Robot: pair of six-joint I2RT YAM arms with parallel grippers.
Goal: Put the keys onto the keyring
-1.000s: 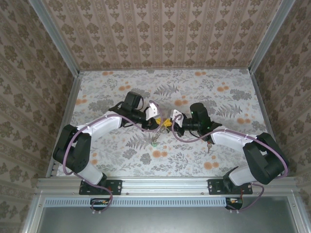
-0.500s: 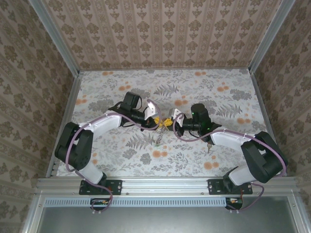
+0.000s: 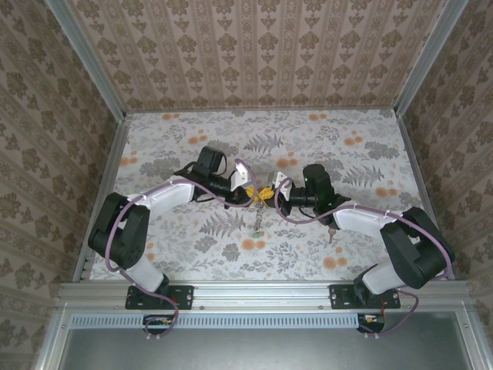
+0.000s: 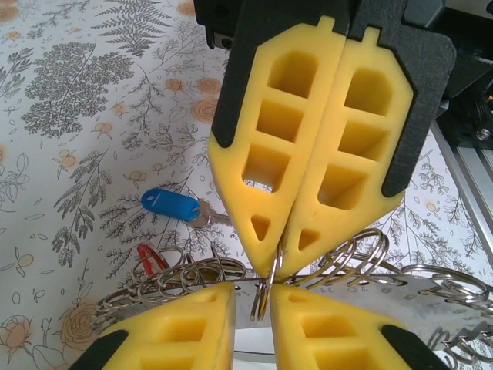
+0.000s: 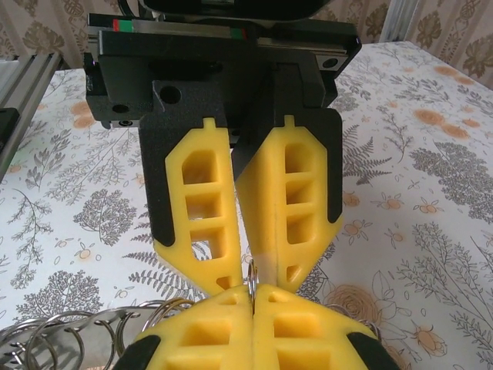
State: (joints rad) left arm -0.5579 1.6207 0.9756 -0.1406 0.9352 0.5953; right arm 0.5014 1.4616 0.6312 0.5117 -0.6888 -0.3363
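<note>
The keyring is a chain of silvery split rings strung out between both grippers; its loose end hangs down. My right gripper is shut on one ring, also visible from the left wrist. My left gripper faces it tip to tip and stands narrowly open, with that same ring edge-on in its gap. A blue-headed key lies flat on the table. A red key head peeks out beside the rings. In the top view both grippers meet at mid-table.
The floral tablecloth covers the whole table. A small dark key-like item lies by the right forearm. Metal rails edge the left and right sides, and patterned walls close in the back.
The left gripper has barely moved, but the hanging end of the chain has swung right. The right arm has held still.
</note>
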